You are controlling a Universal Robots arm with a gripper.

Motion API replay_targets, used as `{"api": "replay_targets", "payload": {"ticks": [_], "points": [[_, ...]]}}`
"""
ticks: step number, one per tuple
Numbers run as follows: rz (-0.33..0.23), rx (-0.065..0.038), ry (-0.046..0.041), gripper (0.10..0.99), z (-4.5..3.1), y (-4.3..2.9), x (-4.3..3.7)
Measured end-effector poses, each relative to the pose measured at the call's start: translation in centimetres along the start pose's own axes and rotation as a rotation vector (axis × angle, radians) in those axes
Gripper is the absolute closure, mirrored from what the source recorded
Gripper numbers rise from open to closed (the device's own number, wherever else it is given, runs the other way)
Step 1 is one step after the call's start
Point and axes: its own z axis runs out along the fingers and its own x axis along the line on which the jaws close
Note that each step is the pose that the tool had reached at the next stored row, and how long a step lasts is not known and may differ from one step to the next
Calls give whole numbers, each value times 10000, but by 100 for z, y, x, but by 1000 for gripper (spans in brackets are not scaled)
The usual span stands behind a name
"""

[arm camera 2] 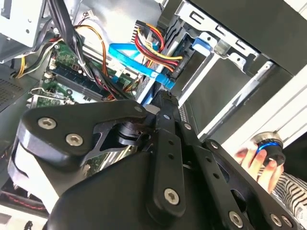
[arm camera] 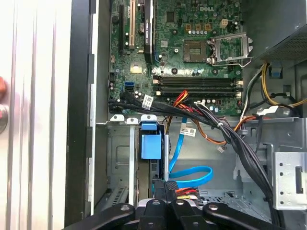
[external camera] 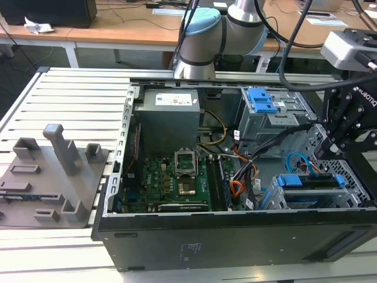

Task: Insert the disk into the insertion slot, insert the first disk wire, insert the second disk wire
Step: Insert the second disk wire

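Gripper (arm camera: 165, 194) down by insertion slot (arm camera: 120, 167), disk (external camera: 309, 190) seated; fingers look pinched on first disk wire (arm camera: 184, 192) plug, lined up for socket.

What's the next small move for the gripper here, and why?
Probably a short, slow push of the gripper straight toward the back of the disk. The disk already sits in the slot, and the end of the orange-red wire lies right at the gripper's tip in the first wrist view, with the blue cable looping just beside it.
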Motion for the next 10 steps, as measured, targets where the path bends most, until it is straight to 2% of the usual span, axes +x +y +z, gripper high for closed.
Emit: {"api": "replay_targets", "payload": {"ticks": [2,4,10], "points": [[0,4,0,980,-2,22,1],[2,30,-1,980,4,89,7],[1,31,1,980,4,93,7]]}}
